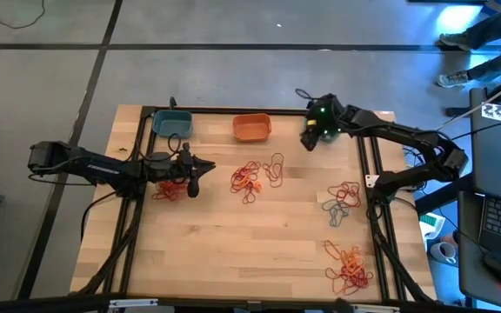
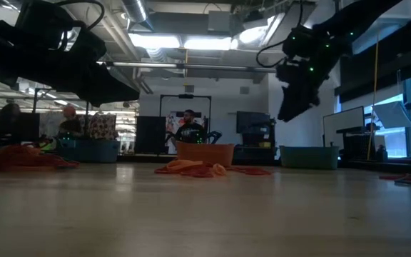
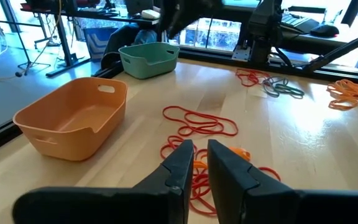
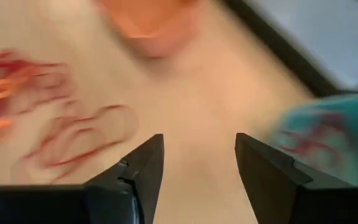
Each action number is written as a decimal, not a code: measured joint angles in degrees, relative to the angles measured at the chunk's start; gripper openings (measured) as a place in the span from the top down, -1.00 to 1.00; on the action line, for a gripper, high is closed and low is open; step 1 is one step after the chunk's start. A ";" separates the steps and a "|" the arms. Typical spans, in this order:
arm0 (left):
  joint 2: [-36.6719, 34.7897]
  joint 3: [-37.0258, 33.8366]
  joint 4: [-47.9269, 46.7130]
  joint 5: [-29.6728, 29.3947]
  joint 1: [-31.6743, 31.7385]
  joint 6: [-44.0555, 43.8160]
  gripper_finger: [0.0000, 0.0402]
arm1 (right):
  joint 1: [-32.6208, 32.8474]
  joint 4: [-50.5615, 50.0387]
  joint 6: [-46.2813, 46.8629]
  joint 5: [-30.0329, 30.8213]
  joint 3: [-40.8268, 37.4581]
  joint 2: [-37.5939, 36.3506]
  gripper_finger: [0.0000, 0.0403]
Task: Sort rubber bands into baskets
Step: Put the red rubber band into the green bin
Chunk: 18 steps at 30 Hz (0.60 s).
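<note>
We judge the step in hand to be a drop-off at the back right of the surface (image 1: pixel 259 252): the right pincer (image 4: pixel 194 165) hangs in the air with its jaws spread and nothing between them, near a teal basket (image 4: pixel 325 134) that shows red loops inside, blurred. The left pincer (image 1: pixel 193 185) is held well above the table at the left side beside a small red heap (image 1: pixel 169 189); its fingers (image 3: pixel 178 163) stand nearly together with only a slit between, and we see no band caught in them. Most rubber bands (image 1: pixel 255 176) lie unsorted: a red and orange tangle mid-surface, a red and grey-teal cluster (image 1: pixel 342 202) to the right, an orange pile (image 1: pixel 350 268) at the near right corner. The orange basket (image 1: pixel 251 127) and a blue basket (image 1: pixel 172 123) stand at the far edge, both apparently empty. Next, we reckon, the right arm needs to swing back to a cluster, come down with jaws wide, and pinch a single loop clear of its neighbours, matching colour to basket.
</note>
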 joint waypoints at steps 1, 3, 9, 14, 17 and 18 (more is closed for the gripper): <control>0.00 0.00 0.00 0.02 0.00 -0.01 0.78 | 0.83 0.58 -0.05 -0.60 0.00 0.36 0.02; 0.00 0.00 -0.02 0.00 0.00 -0.06 0.78 | 2.83 2.18 -0.69 -0.70 0.00 1.51 0.03; 0.00 0.00 0.00 0.00 0.00 0.01 0.78 | 7.84 6.73 -1.44 -0.48 0.00 6.74 0.04; 0.00 0.00 0.00 0.00 0.00 0.05 0.78 | 10.52 9.81 -1.41 2.51 0.00 11.98 0.04; 0.01 0.00 0.00 0.01 0.00 0.05 0.78 | 11.20 9.84 -1.26 4.71 0.00 14.74 0.04; 0.00 0.00 0.00 0.02 0.00 0.07 0.78 | 11.21 9.88 -1.14 5.24 0.00 15.60 0.04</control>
